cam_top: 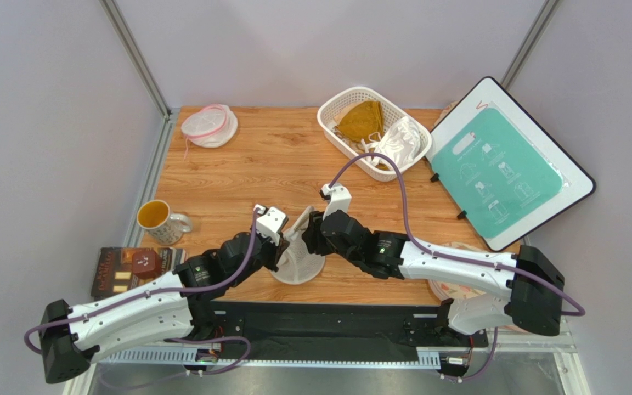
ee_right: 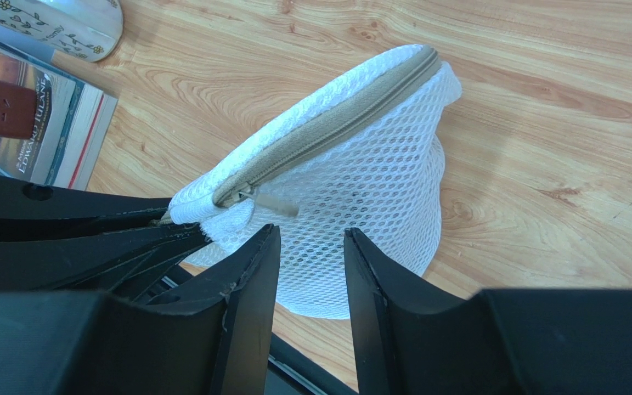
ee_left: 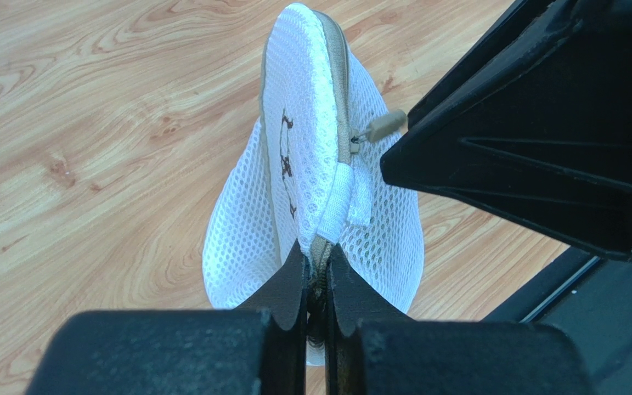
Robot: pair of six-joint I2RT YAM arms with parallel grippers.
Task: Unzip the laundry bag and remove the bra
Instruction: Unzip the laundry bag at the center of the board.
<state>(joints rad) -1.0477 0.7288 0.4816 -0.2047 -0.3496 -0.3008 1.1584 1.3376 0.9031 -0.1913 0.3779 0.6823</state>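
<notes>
The white mesh laundry bag stands near the table's front middle, its tan zipper closed along the top rim. My left gripper is shut on the bag's rim at the zipper's end, beside a white fabric tab. The tan zipper pull sticks out to the right, also in the right wrist view. My right gripper is open, its jaws just below the pull and against the bag's mesh side. The pink bra does not show; the bag's inside is hidden.
A white basket at the back holds a mustard bra and a white bra. A flat round pouch with a pink rim lies back left. A mug and books sit at the left. A teal board leans at the right.
</notes>
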